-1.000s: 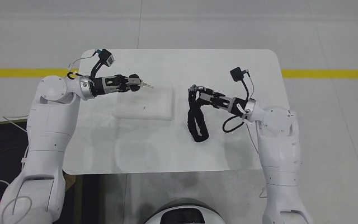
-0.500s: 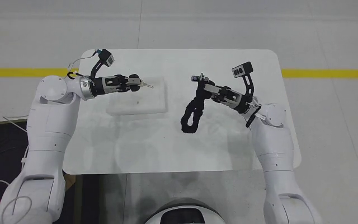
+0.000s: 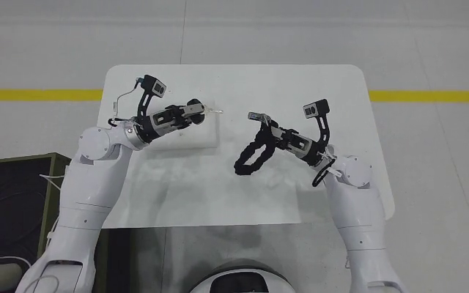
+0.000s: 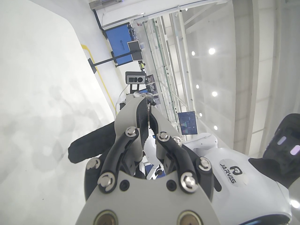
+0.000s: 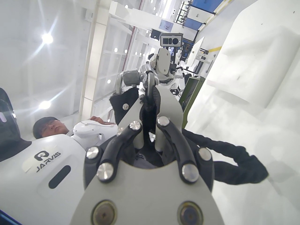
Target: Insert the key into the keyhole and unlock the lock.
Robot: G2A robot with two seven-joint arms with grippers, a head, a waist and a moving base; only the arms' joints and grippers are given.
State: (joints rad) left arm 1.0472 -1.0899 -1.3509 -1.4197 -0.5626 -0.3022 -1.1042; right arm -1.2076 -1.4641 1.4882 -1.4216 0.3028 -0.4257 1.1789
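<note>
You're aligning: your left gripper point(image 3: 199, 110) pinches the key point(image 3: 214, 111); your right gripper point(image 3: 267, 130) clamps the cable lock point(image 3: 248, 157) at the key's three o'clock. Next, bring the tip in squarely.

White arms point(image 3: 91, 176), black-linked left pincer point(image 4: 148, 111) (silver screws point(image 4: 132, 131))

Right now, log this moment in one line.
left tool: shut on key | right tool: shut on lock | key and lock: apart, key not yet inserted | both over table
</note>
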